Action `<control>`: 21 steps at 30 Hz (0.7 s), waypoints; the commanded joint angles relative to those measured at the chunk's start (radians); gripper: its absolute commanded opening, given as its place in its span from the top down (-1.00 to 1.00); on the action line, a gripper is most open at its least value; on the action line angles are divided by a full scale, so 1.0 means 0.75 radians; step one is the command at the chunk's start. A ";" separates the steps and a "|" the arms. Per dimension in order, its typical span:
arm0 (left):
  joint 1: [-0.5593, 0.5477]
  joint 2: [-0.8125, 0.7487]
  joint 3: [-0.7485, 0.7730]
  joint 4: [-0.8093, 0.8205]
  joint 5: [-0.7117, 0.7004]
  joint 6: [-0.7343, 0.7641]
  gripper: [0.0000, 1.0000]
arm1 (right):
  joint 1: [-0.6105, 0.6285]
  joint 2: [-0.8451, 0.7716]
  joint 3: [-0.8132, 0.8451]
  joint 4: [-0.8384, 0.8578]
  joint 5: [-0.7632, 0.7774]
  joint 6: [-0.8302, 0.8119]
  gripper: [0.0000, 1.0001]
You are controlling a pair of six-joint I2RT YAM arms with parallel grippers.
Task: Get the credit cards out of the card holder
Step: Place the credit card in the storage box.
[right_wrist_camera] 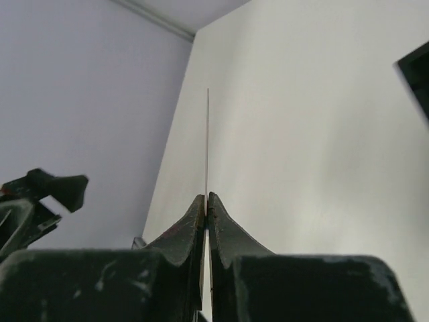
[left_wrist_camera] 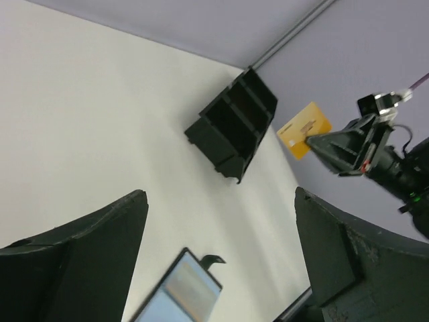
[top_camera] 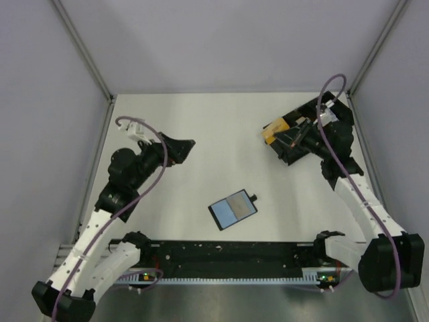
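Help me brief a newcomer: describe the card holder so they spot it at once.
On the white table, near the middle of its near half, lies the card holder, flat and alone. It is small, black-edged, blue-grey inside with a little tab, unlike the long black tray at the far right.

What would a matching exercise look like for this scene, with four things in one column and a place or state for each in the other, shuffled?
Things:
1. card
2. holder
3. tray
4. left end effector

Places or states:
A. lying open and flat, in the middle, between the two arms
B. pinched in the shut right end effector
C. open, holding nothing
D. at the far right, black, with compartments

Pairs: 1-B, 2-A, 3-D, 4-C
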 commanded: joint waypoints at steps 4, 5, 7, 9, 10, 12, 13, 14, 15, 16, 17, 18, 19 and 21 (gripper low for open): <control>0.100 0.277 0.271 -0.472 0.167 0.626 -0.93 | -0.369 0.289 0.263 -0.301 -0.039 -0.184 1.00; 0.100 0.299 0.272 -0.502 0.131 0.653 -0.94 | -0.400 0.344 0.300 -0.307 -0.015 -0.202 1.00; 0.114 0.307 0.261 -0.515 0.138 0.677 -0.96 | -0.439 0.450 0.374 -0.348 0.047 -0.245 1.00; 0.127 0.289 0.249 -0.525 0.132 0.696 -0.96 | -0.466 0.557 0.447 -0.375 0.077 -0.282 1.00; 0.127 0.277 0.241 -0.523 0.102 0.704 -0.96 | -0.476 0.608 0.484 -0.381 0.102 -0.300 1.00; 0.129 0.250 0.225 -0.519 0.063 0.716 -0.96 | -0.499 0.710 0.562 -0.381 0.133 -0.321 1.00; 0.129 0.246 0.218 -0.519 0.053 0.718 -0.96 | -0.509 0.755 0.591 -0.383 0.143 -0.325 1.00; 0.129 0.242 0.216 -0.519 0.044 0.724 -0.96 | -0.519 0.792 0.625 -0.385 0.145 -0.329 1.00; 0.129 0.244 0.216 -0.519 0.038 0.729 -0.96 | -0.525 0.835 0.660 -0.387 0.147 -0.333 1.00; 0.129 0.244 0.216 -0.521 0.026 0.735 -0.95 | -0.531 0.874 0.699 -0.397 0.155 -0.343 1.00; 0.129 0.246 0.218 -0.523 0.018 0.739 -0.94 | -0.533 0.909 0.738 -0.406 0.167 -0.352 1.00; 0.131 0.252 0.220 -0.527 0.008 0.741 -0.94 | -0.539 0.950 0.773 -0.416 0.178 -0.354 1.00; 0.131 0.260 0.224 -0.533 0.001 0.741 -0.94 | -0.544 0.980 0.803 -0.420 0.182 -0.352 1.00; 0.133 0.266 0.222 -0.536 -0.005 0.743 -0.94 | -0.546 1.058 0.859 -0.420 0.180 -0.348 1.00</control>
